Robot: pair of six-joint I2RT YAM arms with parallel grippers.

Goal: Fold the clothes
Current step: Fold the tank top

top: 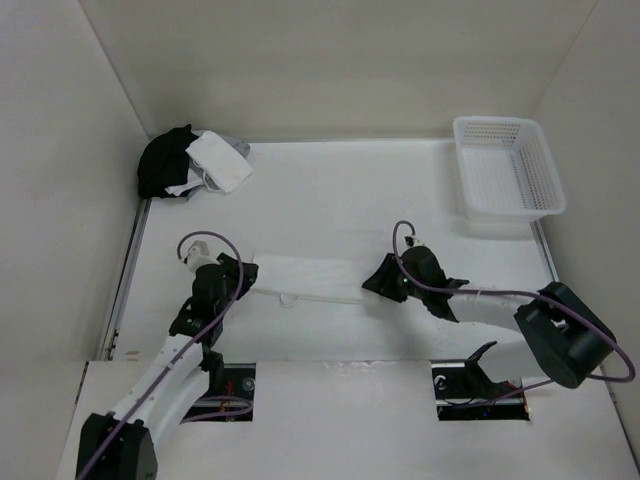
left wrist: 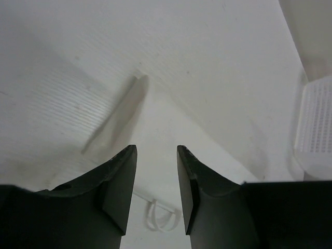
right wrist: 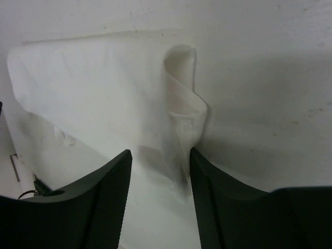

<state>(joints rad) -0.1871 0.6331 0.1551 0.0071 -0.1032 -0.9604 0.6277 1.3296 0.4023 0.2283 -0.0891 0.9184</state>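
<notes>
- A black-and-white heap of garments (top: 185,162) sits in the far left corner of the table (top: 350,200), well apart from the work and no obstacle to it.
- The left gripper (left wrist: 156,155) hangs low over the left end of the cloth. Its jaws stand apart and hold nothing, and a thin strap loop (left wrist: 161,218) lies on the table just beneath them.
- The white tank top (top: 305,278) lies mid-table as a long, narrow band running between the two arms.
- The tank top looks thin, light and limp. It is likely to sag and slide on the smooth surface, so a pinch at a corner or along a doubled edge should hold better than one on the flat middle.
- The loose straps could trail or snag and are probably best tucked in with the next fold.
- The right gripper (right wrist: 161,158) hovers at the band's right end, its jaws parted and clamped on nothing. A soft puckered ridge (right wrist: 182,98) of cloth rises in front of the gap and offers a ready place to take hold.
- Bare table lies beyond the band on the far side, giving room to carry one end over the other.
- A white basket (top: 497,122) stands in the far right corner, near the side wall and clear of both arms.
</notes>
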